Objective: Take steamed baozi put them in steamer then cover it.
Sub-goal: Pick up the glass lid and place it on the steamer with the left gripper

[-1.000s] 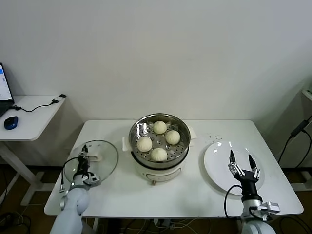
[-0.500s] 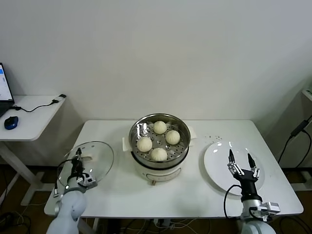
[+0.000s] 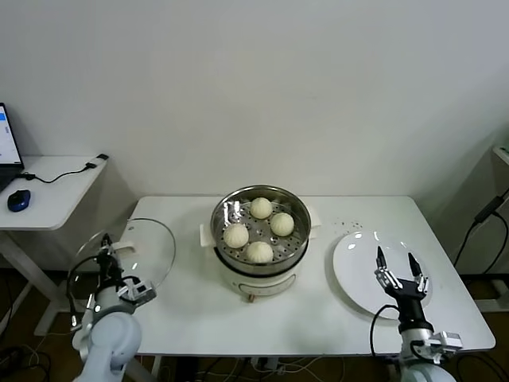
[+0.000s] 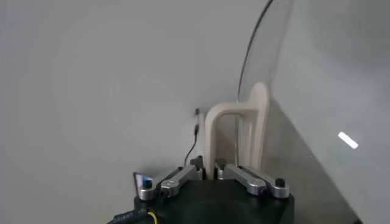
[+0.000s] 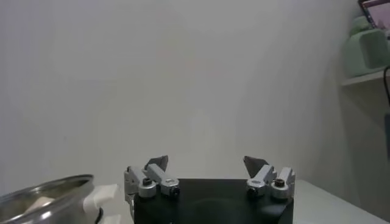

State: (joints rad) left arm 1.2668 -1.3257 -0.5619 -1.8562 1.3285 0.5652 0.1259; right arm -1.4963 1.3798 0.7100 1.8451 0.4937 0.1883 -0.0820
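Cover [image 3: 131, 251] is now off the table, lifted and tilted, carried out past the table's [image 3: 238, 326] left edge; a second ago it lay flat there. Left gripper [image 3: 107, 274] is clamped on its cream handle [image 4: 234, 137]. All four baozi [image 3: 258, 227] sit in the steamer [image 3: 298, 239], so only covering remains. Right gripper [image 3: 398, 274] hovers over the white plate [image 3: 350, 270], jaws wide apart, empty. No readable writing or brand anywhere.
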